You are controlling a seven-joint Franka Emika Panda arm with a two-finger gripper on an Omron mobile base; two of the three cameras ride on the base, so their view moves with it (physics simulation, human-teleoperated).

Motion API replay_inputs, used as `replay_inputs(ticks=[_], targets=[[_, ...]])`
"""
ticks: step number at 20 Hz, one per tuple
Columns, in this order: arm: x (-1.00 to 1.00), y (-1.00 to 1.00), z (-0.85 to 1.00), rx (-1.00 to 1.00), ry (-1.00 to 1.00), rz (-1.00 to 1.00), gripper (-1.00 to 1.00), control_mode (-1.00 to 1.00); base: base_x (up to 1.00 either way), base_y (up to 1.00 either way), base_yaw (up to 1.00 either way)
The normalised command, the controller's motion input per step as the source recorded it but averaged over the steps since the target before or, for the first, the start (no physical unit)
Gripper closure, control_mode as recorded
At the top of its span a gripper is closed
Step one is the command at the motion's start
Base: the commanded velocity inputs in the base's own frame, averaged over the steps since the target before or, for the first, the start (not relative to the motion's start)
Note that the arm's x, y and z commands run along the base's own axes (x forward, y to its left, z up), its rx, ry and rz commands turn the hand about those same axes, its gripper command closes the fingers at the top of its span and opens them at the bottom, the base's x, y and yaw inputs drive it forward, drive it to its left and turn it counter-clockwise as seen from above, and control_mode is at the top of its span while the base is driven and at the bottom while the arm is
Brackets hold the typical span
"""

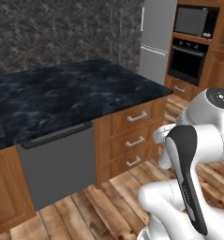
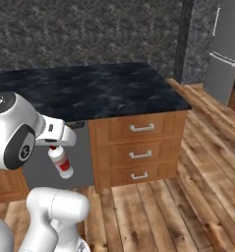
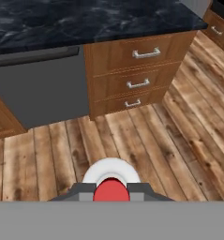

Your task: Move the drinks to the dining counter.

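Bare marbled dining counter, open plank floor before its drawers.

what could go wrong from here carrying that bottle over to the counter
1. The gripper holds the white bottle with red cap near its cap end, so it may swing or slip and drop onto the wood floor.
2. The bottle hangs below the dining counter top; approaching without lifting could knock it against the drawers or the counter edge.

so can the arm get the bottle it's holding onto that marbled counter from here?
Probably yes. The claw is shut on the white bottle, held low in front of the dishwasher; the counter sits just ahead, and nothing visible blocks a lift.
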Motion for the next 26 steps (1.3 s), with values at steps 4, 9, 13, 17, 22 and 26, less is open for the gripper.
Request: replay_inputs(ticks=[4,9,13,17,22,26], targets=[[0.00,0.00,0.00,0.00,0.00,0.00,1.00,1.00,0.66,0.01,0.20],[0.00,0.00,0.00,0.00,0.00,0.00,1.00,1.00,0.67,0.00,0.19],[0.00,0.00,0.00,0.00,0.00,0.00,1.00,1.00,0.65,0.01,0.19],[0.00,0.00,0.00,0.00,0.00,0.00,1.00,1.00,0.62,0.00,0.19],[0.00,0.00,0.00,0.00,0.00,0.00,1.00,1.00,0.58,0.00,0.19],[0.00,0.00,0.00,0.00,0.00,0.00,1.00,1.00,0.55,0.00,0.19]])
